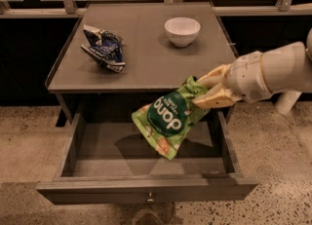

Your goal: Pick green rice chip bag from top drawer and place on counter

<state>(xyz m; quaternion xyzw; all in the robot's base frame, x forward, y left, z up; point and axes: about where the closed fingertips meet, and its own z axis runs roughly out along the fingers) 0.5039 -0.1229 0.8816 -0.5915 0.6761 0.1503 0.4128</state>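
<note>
My gripper (204,91) comes in from the right and is shut on the top edge of the green rice chip bag (168,118). The bag hangs tilted in the air above the open top drawer (146,190), its upper end level with the front edge of the counter (141,68). The bag's dark green round patch with white lettering faces the camera. The drawer is pulled out, its knob (150,199) at the front, and its floor is bare under the bag.
A blue and white wrinkly snack bag (103,48) lies at the counter's left. A white bowl (182,30) stands at the counter's back right. A railing runs behind the cabinet. Speckled floor surrounds it.
</note>
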